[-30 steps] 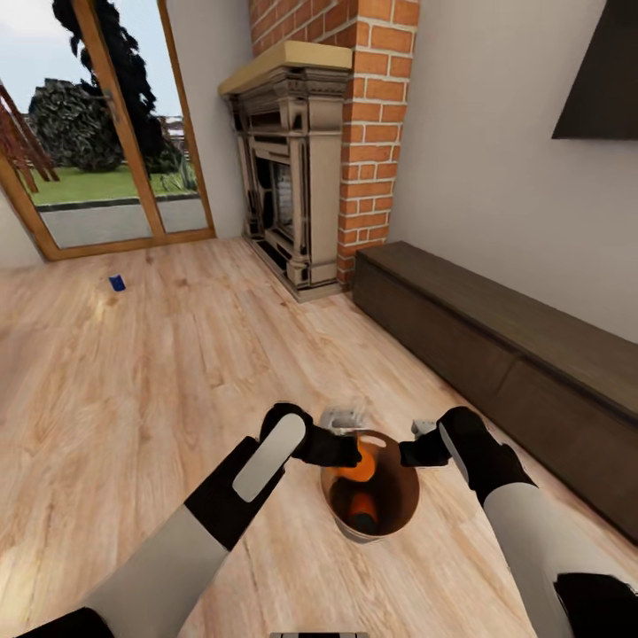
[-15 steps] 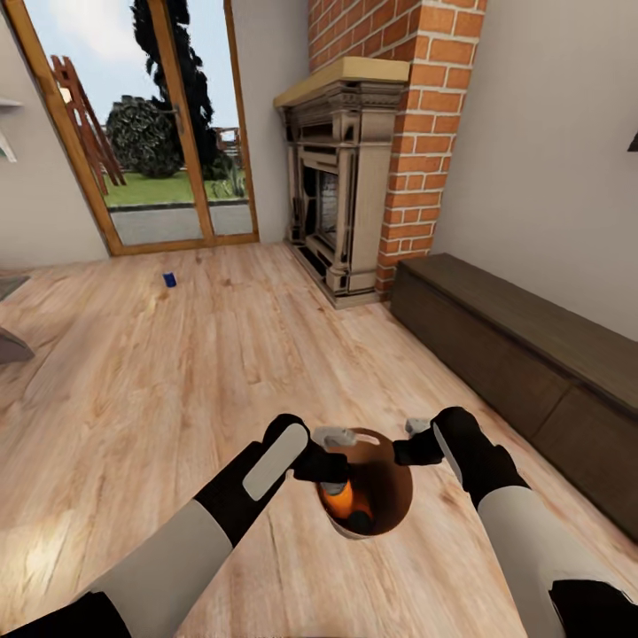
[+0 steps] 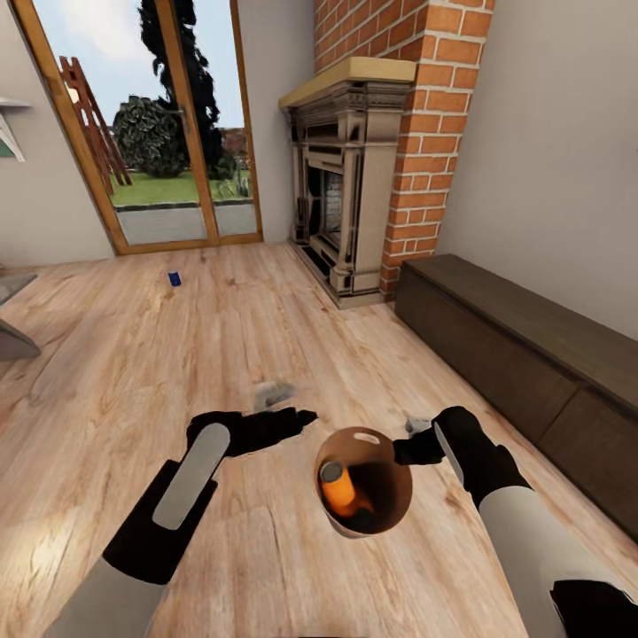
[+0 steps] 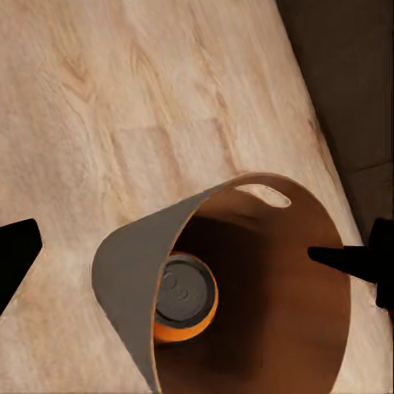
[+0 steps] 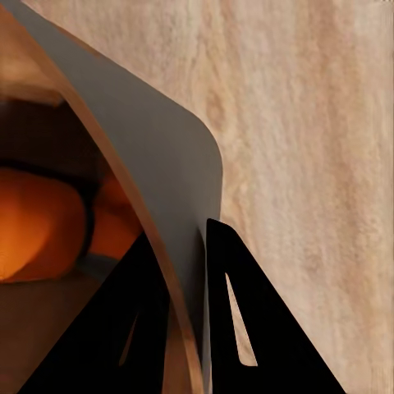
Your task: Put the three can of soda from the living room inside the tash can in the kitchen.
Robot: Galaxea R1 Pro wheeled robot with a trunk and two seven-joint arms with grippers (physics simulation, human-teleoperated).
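Note:
The trash can (image 3: 383,496), pale grey outside and brown inside, hangs tilted just above the plank floor. My right gripper (image 3: 406,451) is shut on its rim, and the right wrist view shows the wall (image 5: 156,164) pinched between the two fingers (image 5: 238,320). An orange soda can (image 3: 337,486) with a grey top lies inside it, also seen in the left wrist view (image 4: 185,297). My left gripper (image 3: 299,416) is open and empty, just left of the trash can. A dark blue soda can (image 3: 175,278) stands far off on the floor near the glass doors.
A red-brick fireplace (image 3: 354,177) stands ahead. A long low dark bench (image 3: 523,354) runs along the right wall. Wood-framed glass doors (image 3: 151,133) are at the back left. A grey furniture corner (image 3: 13,341) pokes in at the left edge.
My left gripper let the orange can go into the trash can, then drew back to the left. The head view has also swung, shifting the room rightward in the picture.

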